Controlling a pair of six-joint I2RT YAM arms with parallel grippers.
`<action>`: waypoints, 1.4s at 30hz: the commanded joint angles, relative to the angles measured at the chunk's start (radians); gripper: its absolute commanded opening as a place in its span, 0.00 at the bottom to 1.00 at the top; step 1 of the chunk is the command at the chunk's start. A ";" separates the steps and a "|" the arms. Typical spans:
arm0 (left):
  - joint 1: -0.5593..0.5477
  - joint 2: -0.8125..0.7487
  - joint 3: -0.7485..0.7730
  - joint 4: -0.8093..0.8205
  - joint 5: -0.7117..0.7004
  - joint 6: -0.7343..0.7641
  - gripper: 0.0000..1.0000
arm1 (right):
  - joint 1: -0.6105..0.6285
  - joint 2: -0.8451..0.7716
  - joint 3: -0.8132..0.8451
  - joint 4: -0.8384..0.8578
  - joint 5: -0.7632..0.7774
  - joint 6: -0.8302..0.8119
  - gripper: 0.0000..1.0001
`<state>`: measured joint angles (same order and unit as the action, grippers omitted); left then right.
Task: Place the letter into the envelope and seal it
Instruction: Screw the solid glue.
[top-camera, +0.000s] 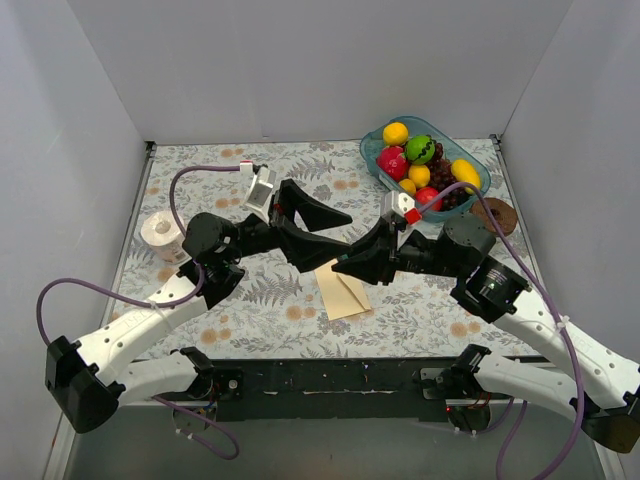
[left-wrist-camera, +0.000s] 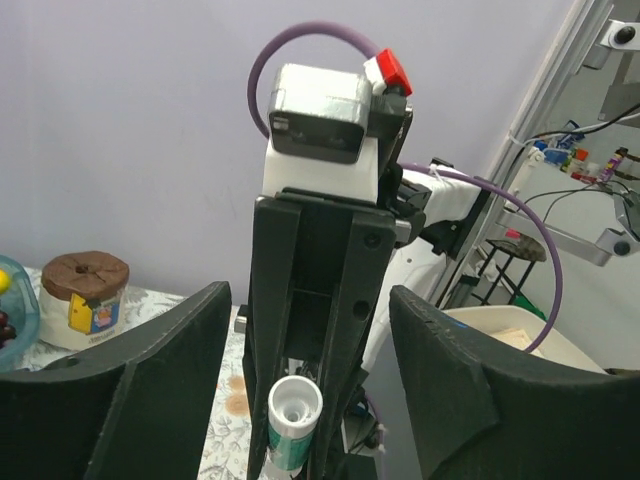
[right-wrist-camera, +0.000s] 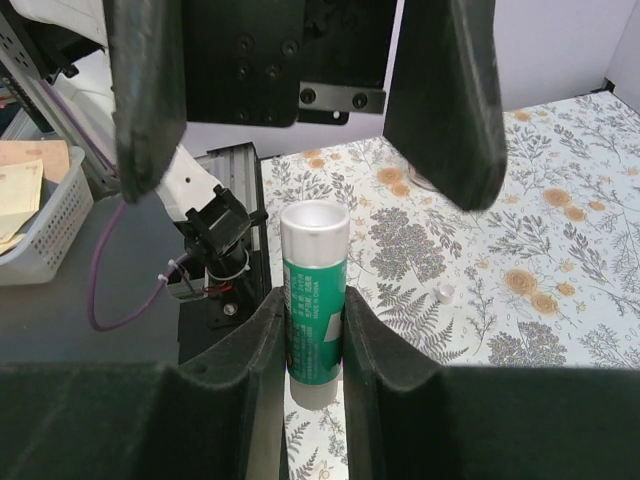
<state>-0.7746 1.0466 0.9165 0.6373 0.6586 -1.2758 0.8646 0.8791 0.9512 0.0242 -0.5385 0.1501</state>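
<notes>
Over the floral table (top-camera: 260, 300), the right gripper (right-wrist-camera: 313, 312) pinches the glue stick (right-wrist-camera: 313, 262) and the left gripper (left-wrist-camera: 308, 295) gapes empty; best stroke the envelope (top-camera: 345, 292) flap lightly.

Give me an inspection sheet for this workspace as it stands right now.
Surface: floral cloth covers the table.
Job's things: envelope lies at centre, partly under the grippers; letter not seen separately.
Clutter: fruit bowl, tape roll and brown-lidded jar near the edges.
Grippers: left gripper open; right gripper shut on an uncapped glue stick.
Cables: purple cables loop off both arms.
Surroundings: white walls on three sides.
</notes>
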 joint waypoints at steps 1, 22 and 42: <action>-0.002 0.001 0.012 -0.008 0.072 0.000 0.61 | -0.003 -0.023 0.031 0.043 0.021 -0.007 0.01; -0.002 0.046 0.022 -0.048 0.119 0.016 0.33 | -0.006 -0.051 0.035 0.034 0.091 -0.006 0.01; -0.238 0.284 0.432 -0.726 -0.922 0.374 0.09 | 0.028 0.254 0.213 -0.056 0.823 0.154 0.01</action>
<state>-0.8684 1.2377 1.2182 0.1177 0.1291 -1.0229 0.8562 1.0122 1.0618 -0.0017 0.0151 0.2489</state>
